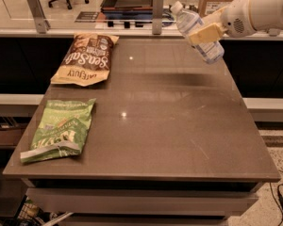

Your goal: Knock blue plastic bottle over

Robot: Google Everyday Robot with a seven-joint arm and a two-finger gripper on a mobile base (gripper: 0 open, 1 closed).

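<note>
1. We see the bottle [213, 52] held by the gripper [205, 33] at the far right of the table [179, 126], near its back corner. A tan finger lies across the bottle's middle, and the gripper is pinching it.
2. The bottle is tilted: its white cap points up and to the left, and its base points down and to the right. It seems to hang above the tabletop rather than stand on it, though we cannot be sure the base is fully clear of the surface.
3. We judge the task partly done. The bottle is no longer upright, but it is not lying on the table either, so it does not yet count as knocked over.
4. What is left, as we read it, is to bring the bottle down to the surface and let go, so that it ends up on its side.
5. The brown bag [85, 58] and the green bag [61, 128] lie flat on the left side, well apart from the bottle, and we expect no trouble from them.
</note>
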